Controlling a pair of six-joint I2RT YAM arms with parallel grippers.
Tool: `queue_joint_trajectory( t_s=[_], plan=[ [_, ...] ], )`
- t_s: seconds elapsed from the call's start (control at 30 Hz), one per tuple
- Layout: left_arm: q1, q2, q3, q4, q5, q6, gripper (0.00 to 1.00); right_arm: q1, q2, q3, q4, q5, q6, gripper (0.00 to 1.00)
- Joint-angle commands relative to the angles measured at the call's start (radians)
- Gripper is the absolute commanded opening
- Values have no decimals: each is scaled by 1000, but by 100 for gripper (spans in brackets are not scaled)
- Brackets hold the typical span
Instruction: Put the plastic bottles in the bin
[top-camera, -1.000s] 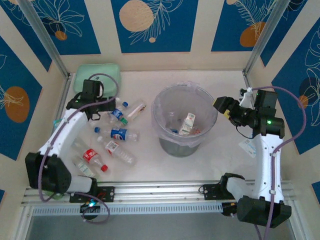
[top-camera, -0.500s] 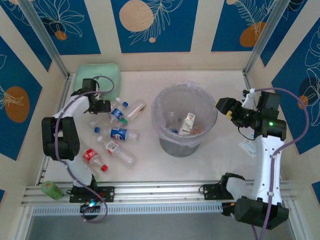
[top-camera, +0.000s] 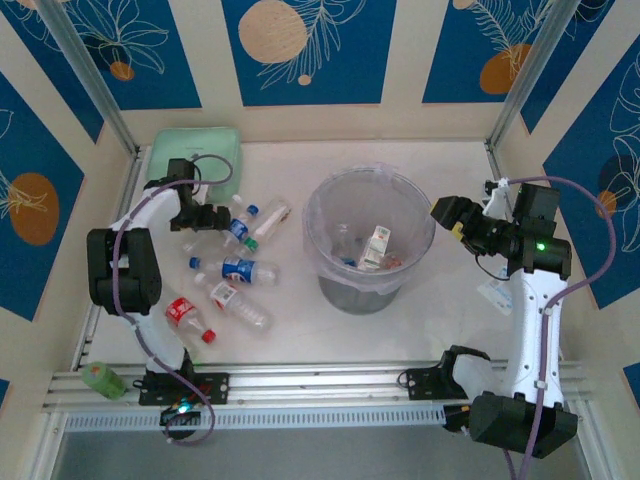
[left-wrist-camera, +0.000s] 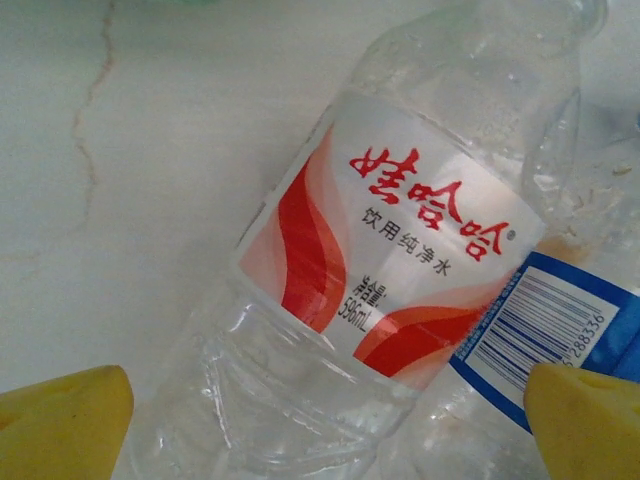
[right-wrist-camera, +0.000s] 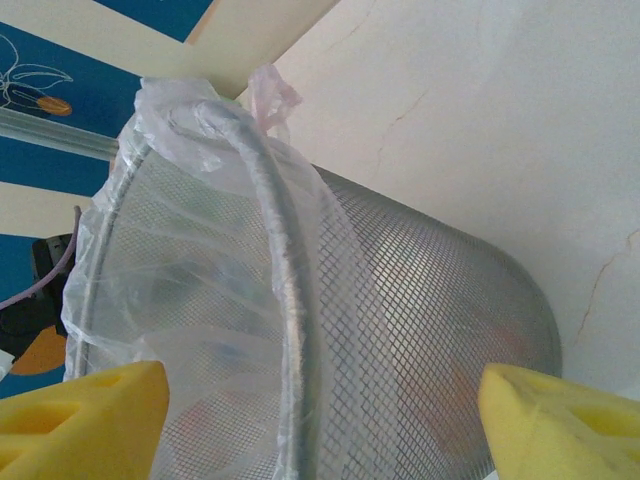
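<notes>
Left fingers (left-wrist-camera: 62, 420) stand wide apart, straddling a red-labelled water bottle (left-wrist-camera: 400, 260) lying on the worktop (left-wrist-camera: 120, 150), nothing gripped. A blue-labelled bottle (left-wrist-camera: 540, 330) lies just beside it. The bin (top-camera: 350, 292) stands well apart, with the right fingers (right-wrist-camera: 85, 420) gaping empty beside it. Grasping seems in hand: next, close squarely, then lift.

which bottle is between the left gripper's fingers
The clear bottle with the red-and-white label, lying centred between the open yellow fingers of the left gripper; the blue-labelled bottle beside it lies out by one finger.
</notes>
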Motion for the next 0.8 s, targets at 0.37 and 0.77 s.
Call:
queue_joint_trajectory(
  t_s=[0.37, 0.77],
  plan=[
    [-10, 35, -4, 4, 21, -30, 72, -5, 10, 3, 10, -35, 11, 81],
    [-38, -110, 19, -17, 0, -35, 61, -5, 7, 14, 13, -25, 18, 81]
  ],
)
